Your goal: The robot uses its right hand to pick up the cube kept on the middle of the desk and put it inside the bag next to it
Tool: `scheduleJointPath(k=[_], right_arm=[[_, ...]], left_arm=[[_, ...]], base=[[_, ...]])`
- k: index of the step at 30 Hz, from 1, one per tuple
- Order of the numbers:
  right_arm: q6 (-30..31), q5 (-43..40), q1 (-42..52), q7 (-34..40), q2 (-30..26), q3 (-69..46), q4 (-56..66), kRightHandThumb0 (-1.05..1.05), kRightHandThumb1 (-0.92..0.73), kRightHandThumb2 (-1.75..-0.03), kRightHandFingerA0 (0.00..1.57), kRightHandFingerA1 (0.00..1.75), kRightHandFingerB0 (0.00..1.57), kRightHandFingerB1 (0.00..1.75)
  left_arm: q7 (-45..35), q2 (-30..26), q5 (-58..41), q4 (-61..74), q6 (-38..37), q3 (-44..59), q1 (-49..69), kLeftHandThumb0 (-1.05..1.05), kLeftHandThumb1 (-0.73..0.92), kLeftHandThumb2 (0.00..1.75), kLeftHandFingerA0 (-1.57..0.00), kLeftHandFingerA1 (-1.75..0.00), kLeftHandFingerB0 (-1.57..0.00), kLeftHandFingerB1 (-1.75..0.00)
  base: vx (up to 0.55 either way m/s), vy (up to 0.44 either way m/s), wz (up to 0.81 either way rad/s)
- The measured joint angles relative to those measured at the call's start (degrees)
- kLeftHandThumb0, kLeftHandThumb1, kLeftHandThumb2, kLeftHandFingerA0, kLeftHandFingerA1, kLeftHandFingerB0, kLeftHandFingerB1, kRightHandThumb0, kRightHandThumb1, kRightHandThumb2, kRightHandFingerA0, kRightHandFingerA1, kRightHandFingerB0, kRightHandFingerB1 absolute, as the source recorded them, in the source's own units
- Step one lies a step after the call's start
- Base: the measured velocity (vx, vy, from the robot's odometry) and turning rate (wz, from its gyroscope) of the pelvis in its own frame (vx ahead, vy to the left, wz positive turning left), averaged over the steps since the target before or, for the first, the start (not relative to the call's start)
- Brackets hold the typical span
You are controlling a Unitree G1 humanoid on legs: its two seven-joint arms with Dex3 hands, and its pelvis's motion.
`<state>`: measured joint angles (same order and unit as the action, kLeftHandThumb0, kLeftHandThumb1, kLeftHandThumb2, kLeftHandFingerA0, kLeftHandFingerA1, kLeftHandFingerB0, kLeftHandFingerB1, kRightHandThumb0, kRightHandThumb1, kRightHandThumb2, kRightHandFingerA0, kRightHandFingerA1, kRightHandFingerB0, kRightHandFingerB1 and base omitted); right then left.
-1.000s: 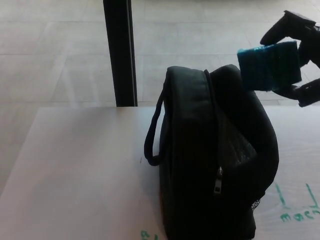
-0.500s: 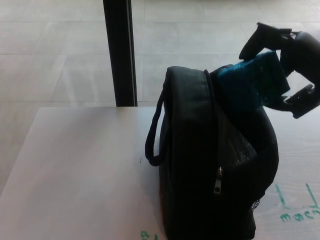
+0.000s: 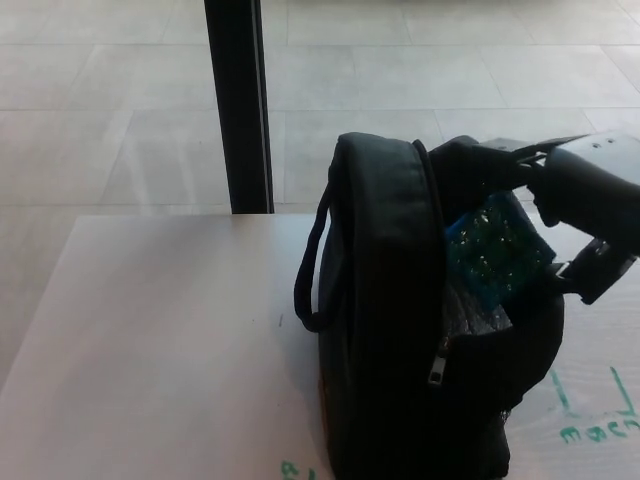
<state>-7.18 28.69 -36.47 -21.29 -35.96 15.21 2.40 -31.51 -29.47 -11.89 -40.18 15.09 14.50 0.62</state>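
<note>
- Small teal-blue cube w/ speckled face [image 3: 492, 252]: sits in the mouth of the black fabric zip-up bag [image 3: 400, 330], partly below the bag's rim, tilted, one corner pointing down. Upper part visible above the silvery lining.
- Cube vs robot's black right hand [image 3: 575, 215]: cube is just bag-side of the hand, touching it. One finger runs over the cube's top edge, another dark finger tip [image 3: 598, 275] shows at its lower far side. Reads as hand closed around the cube, grip not let go.
- Progress, judged: pick-up done, carry done, cube already at/inside the bag opening. Left to do: release, then pull hand clear of bag. Can't tell if cube rests on anything inside or hangs only from the fingers.
- Bag: stands upright on the pale wooden desk [image 3: 160, 340], flap open on its hand side, zip pull [image 3: 437, 370] hanging on the front, carry loop [image 3: 310, 270] on the side away from the hand.
- Risk, est.: opening looks snug around hand + cube; withdrawal could drag the flap or tip the bag.
- Left hand: not in view.
- Beyond the bag: black upright post [image 3: 238, 105] behind the desk's far edge, tiled floor past it. Green marker scrawl [image 3: 590, 420] on desk near the bag's base, hand side.
</note>
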Motion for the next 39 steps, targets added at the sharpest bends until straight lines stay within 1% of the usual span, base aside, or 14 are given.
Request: scheduleJointPath(k=[1, 2, 3, 6, 9, 10, 26, 27, 28, 30, 31, 33, 35, 39], right_arm=[[0.2, 0.4, -0.3, -0.2, 0.6, 0.6, 0.1, -0.20, -0.50, -1.03, 1.10, 1.70, 0.84, 1.34], [0.4, 0.8, -0.7, -0.5, 1.3, 1.3, 0.3, -0.20, -0.50, -1.03, 1.10, 1.70, 0.84, 1.34], [0.6, 1.2, -1.1, -0.7, 1.9, 1.8, 0.5, -0.27, -0.55, -0.82, 0.92, 1.73, 0.86, 0.93], [1.5, 2.5, -2.9, -1.5, 3.6, 2.8, 0.7, -0.28, -0.61, -0.78, 0.95, 1.63, 0.79, 0.76], [2.9, 4.0, -4.8, -2.5, 4.7, 4.2, 0.9, -0.58, -0.62, -0.58, 0.41, 0.83, 0.12, 0.36], [3.8, 4.9, -5.3, -3.2, 4.8, 4.8, 1.4, -0.85, -0.46, -0.80, 0.00, 0.15, 0.00, 0.06], [12.6, 12.9, -8.8, -13.1, 1.9, 4.7, 7.4, -0.82, -0.49, -0.87, 0.00, 0.28, 0.00, 0.00], [13.0, 13.1, -9.0, -13.8, 1.8, 4.6, 7.5, -0.87, -0.38, -0.69, 0.00, 0.00, 0.00, 0.00], [13.5, 13.3, -9.2, -14.6, 1.7, 4.6, 7.6, -0.81, -0.45, -0.82, 0.00, 0.25, 0.00, 0.00], [14.5, 13.4, -9.8, -16.2, 1.7, 4.5, 7.8, -0.84, -0.47, -0.81, 0.00, 0.19, 0.06, 0.00], [15.0, 13.4, -10.3, -17.1, 1.7, 4.4, 7.9, -0.69, -0.43, -0.83, 0.00, 0.24, 0.16, 0.46], [16.0, 12.9, -11.4, -18.6, 1.7, 3.1, 7.9, -0.69, -0.43, -0.83, 0.00, 0.24, 0.16, 0.46], [16.8, 12.3, -12.5, -19.8, 1.7, 1.8, 7.8, -0.60, -0.62, -0.59, 0.51, 0.79, 0.62, 0.44], [19.6, 9.3, -14.8, -22.3, 2.1, -2.5, 7.1, -0.55, -0.63, -0.59, 0.70, 0.53, 0.67, 0.46]], left_arm=[[0.0, 0.0, 0.0, 0.0, 0.0, -0.1, 0.0, -0.78, 0.53, 0.84, -0.21, -0.55, -0.16, -0.47], [0.1, 0.0, 0.0, 0.0, 0.0, -0.1, 0.0, -0.78, 0.53, 0.84, -0.21, -0.55, -0.16, -0.47], [0.1, 0.0, 0.0, 0.1, 0.0, -0.1, 0.0, -0.78, 0.53, 0.84, -0.22, -0.56, -0.16, -0.47], [0.2, 0.0, 0.0, 0.2, 0.0, -0.1, 0.0, -0.79, 0.53, 0.86, -0.22, -0.56, -0.15, -0.47], [0.1, 0.0, 0.0, 0.2, 0.0, -0.2, 0.0, -0.76, 0.66, 0.60, -0.22, -0.51, -0.17, -0.38], [0.1, 0.0, 0.0, 0.2, 0.0, -0.1, 0.0, -0.74, 0.68, 0.60, -0.22, -0.50, -0.17, -0.38], [0.0, 0.1, -0.7, 1.0, 0.2, 0.7, 0.5, -0.73, 0.67, 0.59, -0.22, -0.49, -0.17, -0.37], [-0.1, 0.1, -0.7, 1.0, 0.3, 0.7, 0.6, -0.76, 0.54, 0.84, -0.19, -0.53, -0.16, -0.46], [-0.1, 0.1, -0.7, 1.0, 0.3, 0.7, 0.6, -0.74, 0.67, 0.60, -0.24, -0.50, -0.18, -0.37], [-0.1, 0.1, -0.7, 0.8, 0.3, 0.6, 0.7, -0.74, 0.66, 0.60, -0.23, -0.50, -0.18, -0.38], [-0.1, 0.1, -0.7, 0.5, 0.3, 0.6, 0.7, -0.78, 0.52, 0.82, -0.19, -0.54, -0.16, -0.46], [-0.1, 0.2, -0.6, -0.3, 0.2, 0.6, 0.6, -0.78, 0.52, 0.82, -0.19, -0.54, -0.16, -0.46], [0.0, 0.2, -0.6, -0.6, 0.2, 0.6, 0.6, -0.79, 0.52, 0.84, -0.21, -0.55, -0.16, -0.47], [0.1, 0.3, -0.6, -0.2, 0.2, 0.4, 0.6, -0.79, 0.51, 0.83, -0.21, -0.55, -0.16, -0.46]], base=[[0.00, 0.000, 0.00], [0.00, 0.000, 0.00], [0.00, 0.000, 0.00], [0.00, 0.000, 0.00], [0.00, 0.000, 0.00], [0.00, 0.000, 0.00], [0.00, 0.000, 0.00], [0.00, 0.000, 0.00], [0.00, 0.000, 0.00], [0.00, 0.000, 0.00], [0.00, 0.000, 0.00], [0.00, 0.000, 0.00], [0.00, 0.000, 0.00], [0.00, 0.000, 0.00]])
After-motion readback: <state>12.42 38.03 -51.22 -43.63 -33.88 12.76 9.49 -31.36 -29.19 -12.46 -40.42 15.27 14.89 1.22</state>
